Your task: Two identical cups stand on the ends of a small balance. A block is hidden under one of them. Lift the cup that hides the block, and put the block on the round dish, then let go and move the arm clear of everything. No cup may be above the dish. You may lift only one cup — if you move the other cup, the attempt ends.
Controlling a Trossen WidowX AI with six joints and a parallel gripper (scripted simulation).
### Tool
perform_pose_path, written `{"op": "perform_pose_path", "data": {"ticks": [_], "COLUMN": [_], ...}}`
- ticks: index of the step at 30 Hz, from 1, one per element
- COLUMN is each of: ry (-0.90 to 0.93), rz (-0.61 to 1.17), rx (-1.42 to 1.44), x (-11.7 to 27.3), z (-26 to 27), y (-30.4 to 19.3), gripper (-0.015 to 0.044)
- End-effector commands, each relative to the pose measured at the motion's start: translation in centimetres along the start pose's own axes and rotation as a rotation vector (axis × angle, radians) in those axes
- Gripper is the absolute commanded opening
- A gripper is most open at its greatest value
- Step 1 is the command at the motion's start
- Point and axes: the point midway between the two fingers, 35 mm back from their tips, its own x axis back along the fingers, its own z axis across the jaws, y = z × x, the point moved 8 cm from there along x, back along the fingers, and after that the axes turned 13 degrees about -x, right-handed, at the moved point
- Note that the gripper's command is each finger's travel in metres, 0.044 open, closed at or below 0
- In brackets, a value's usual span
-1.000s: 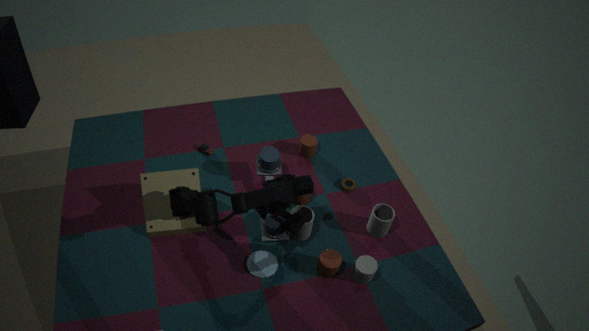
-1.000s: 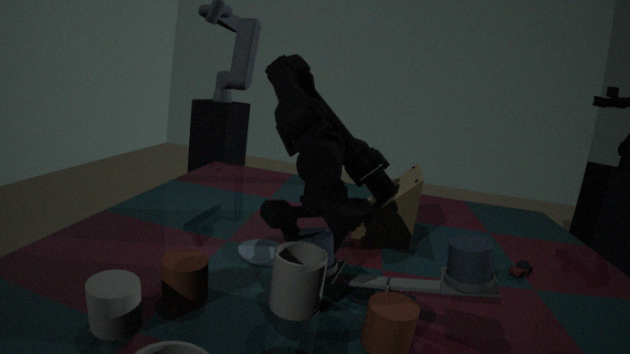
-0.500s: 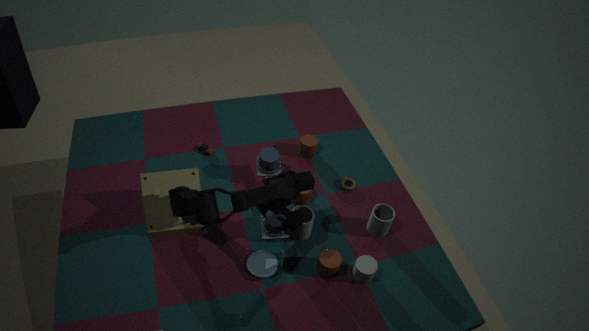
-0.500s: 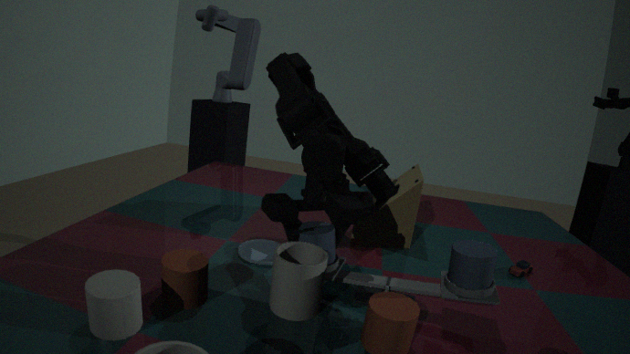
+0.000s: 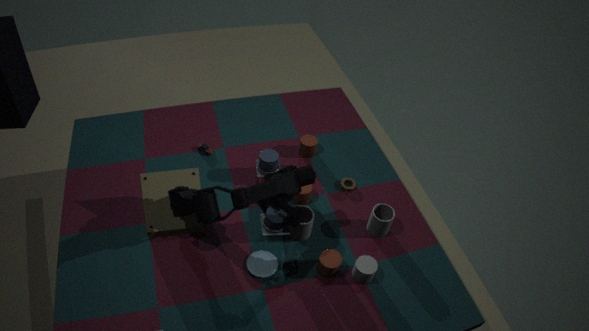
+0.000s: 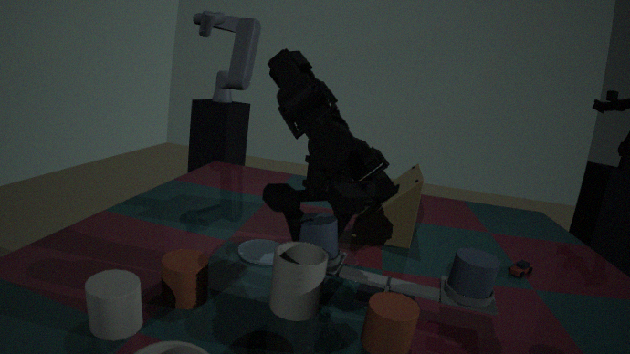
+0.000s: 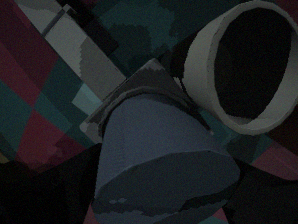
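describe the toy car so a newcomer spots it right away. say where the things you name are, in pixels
Find the sloped tan board (image 5: 169, 179) (image 6: 409, 210) on the checkered mat (image 5: 108, 136) (image 6: 465, 213). In the top view, the car (image 5: 205, 148) (image 6: 520, 268) sits just above its upper right corner. It's tiny and orange with a dark roof; its neighbours, the blue cups (image 5: 269, 160) (image 6: 474, 273) (image 6: 320, 234) (image 7: 160, 135), are far bigger.
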Motion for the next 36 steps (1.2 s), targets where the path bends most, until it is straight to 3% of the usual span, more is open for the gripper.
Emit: {"op": "perform_pose_path", "data": {"ticks": [1, 36], "ry": [0.0, 0.003], "rz": [-0.012, -0.012], "rx": [-0.007, -0.006], "x": [0.8, 5.2], "z": [-0.1, 0.0], "y": [0.3, 0.4], "gripper": [0.0, 0.0]}}
